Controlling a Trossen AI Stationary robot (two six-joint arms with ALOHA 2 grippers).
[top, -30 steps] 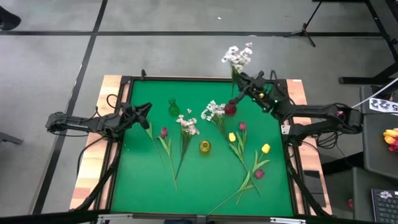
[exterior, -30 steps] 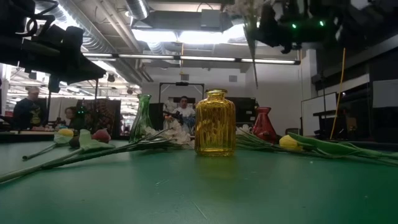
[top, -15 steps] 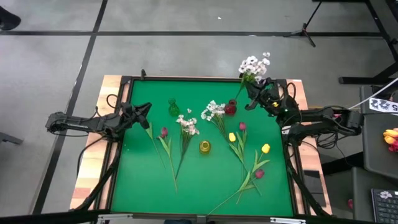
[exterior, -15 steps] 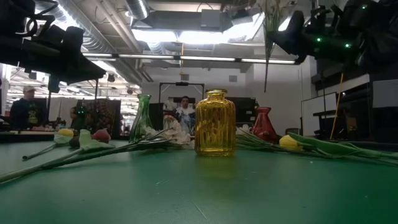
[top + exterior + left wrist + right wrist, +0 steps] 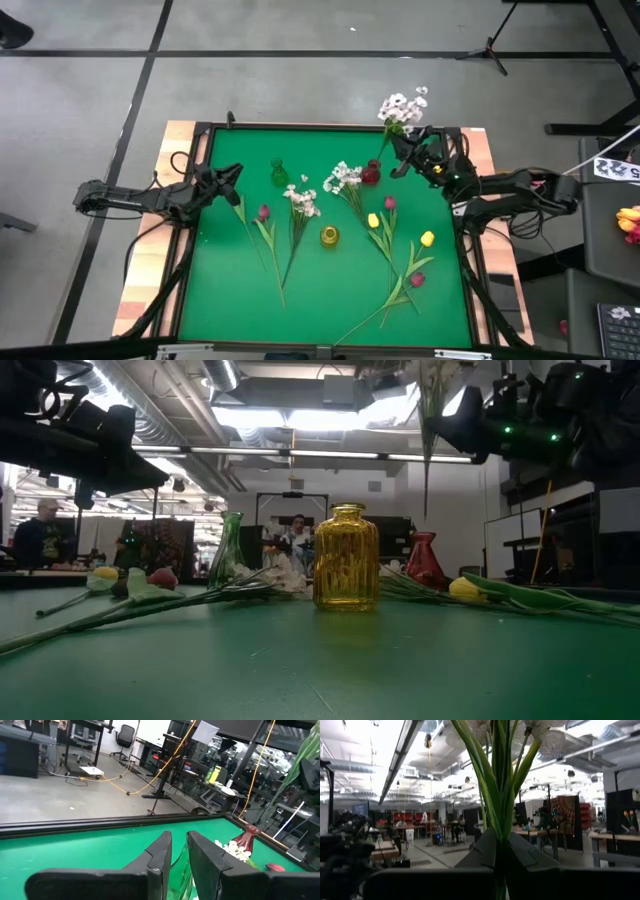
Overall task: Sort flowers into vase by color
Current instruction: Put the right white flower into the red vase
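My right gripper [image 5: 398, 150] is over the table's far right corner, shut on a spray of small white blossoms [image 5: 403, 105]. Its green stem [image 5: 427, 430] hangs down above and a little right of the red vase [image 5: 371, 175]. A green vase [image 5: 279, 174] and a yellow vase [image 5: 329, 236] stand on the green mat. Two white sprays [image 5: 345, 180], maroon tulips [image 5: 263, 212] and yellow tulips [image 5: 373, 220] lie flat on the mat. My left gripper [image 5: 235, 178] waits at the mat's left edge, its fingers slightly apart with nothing between them. My right gripper pinches the spray's bundled green stems [image 5: 499, 820] between its two fingers, below the blossoms. The fingers come from the table's right side, slanting upward, and lie across the stems. The spray stands nearly upright, blossoms on top, its lower stem hanging clear of vase and mat.
The mat has a raised black rim [image 5: 300, 127], with cables along both sides. Stems and leaves [image 5: 395, 290] cover the mat's near right part. People and desks [image 5: 290, 540] show in the room beyond the far edge.
My right gripper has carried the white spray toward the table's right edge and sunk a little, tipping upward. The spray now stands more upright, its blossoms farther right. The hold has stayed shut.
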